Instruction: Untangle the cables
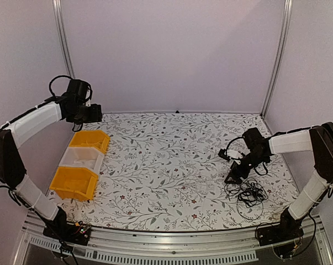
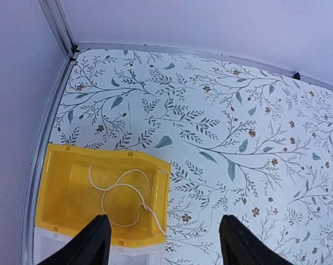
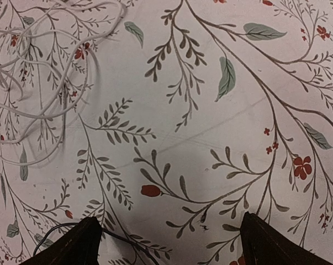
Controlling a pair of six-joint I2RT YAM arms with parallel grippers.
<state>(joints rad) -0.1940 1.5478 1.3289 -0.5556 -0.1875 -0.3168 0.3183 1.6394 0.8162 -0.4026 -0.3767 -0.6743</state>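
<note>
The cables (image 1: 250, 194) lie as a loose black looping bundle on the floral cloth at the near right. My right gripper (image 1: 233, 175) hangs low just left of the bundle, open and empty. In the right wrist view my right gripper (image 3: 172, 245) stands open over bare cloth. A tangle of thin pale-looking wires (image 3: 36, 72) lies at the upper left, and one thin black wire (image 3: 119, 241) runs past the left finger (image 3: 72, 245). My left gripper (image 1: 93, 114) is raised at the far left, open and empty (image 2: 165, 243).
Three bins stand in a row at the left: a yellow bin (image 1: 91, 140), a clear bin (image 1: 82, 159) and another yellow bin (image 1: 74, 182). The far yellow bin (image 2: 61, 187) holds a thin white cord (image 2: 122, 193). Walls with metal posts (image 1: 63, 38) enclose the table.
</note>
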